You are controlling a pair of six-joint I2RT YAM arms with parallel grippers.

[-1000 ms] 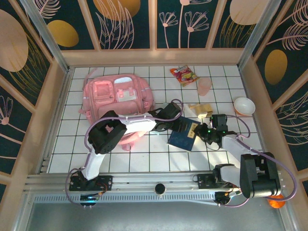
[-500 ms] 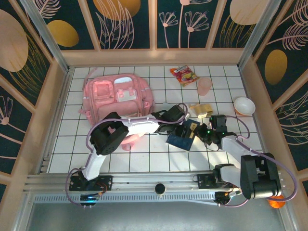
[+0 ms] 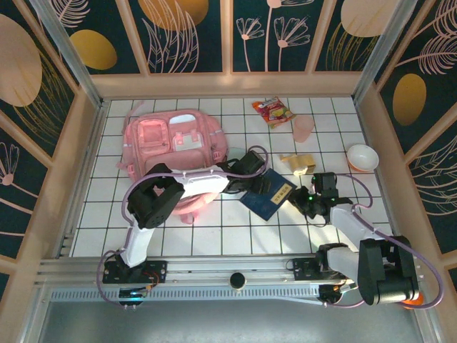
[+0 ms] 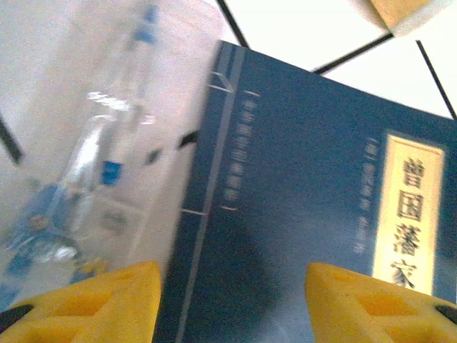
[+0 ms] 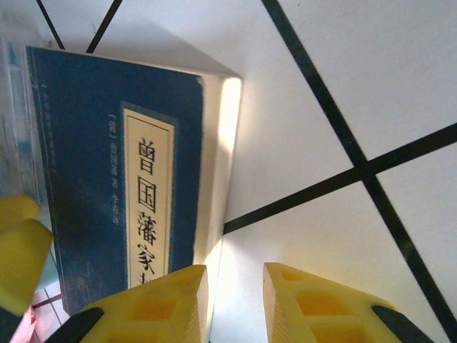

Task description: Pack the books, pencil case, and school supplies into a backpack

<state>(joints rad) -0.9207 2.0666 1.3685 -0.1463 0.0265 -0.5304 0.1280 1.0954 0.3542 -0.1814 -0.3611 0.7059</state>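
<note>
The navy book (image 3: 266,193) with its cream label lies flat on the white tiles right of the pink backpack (image 3: 175,139). My left gripper (image 3: 251,176) hovers over the book's (image 4: 300,179) spine side, open (image 4: 232,277), fingers wide apart with the cover below them. The clear, pale pencil case (image 4: 86,157) with pens inside lies against the book's left edge. My right gripper (image 3: 300,199) is at the book's (image 5: 107,164) right edge, open by a narrow gap (image 5: 234,275) with bare tile between its fingers. The pale yellow block (image 3: 300,163) sits just beyond the book.
A red-orange snack packet (image 3: 273,111) and a pink cup (image 3: 305,128) lie at the back. A white bowl (image 3: 362,157) stands at the right by the wall. Wooden walls close the table on three sides.
The book has settled flat and shifted slightly left and back. My right gripper has drawn off its edge and opened a little. The left gripper moved back over the spine side.
</note>
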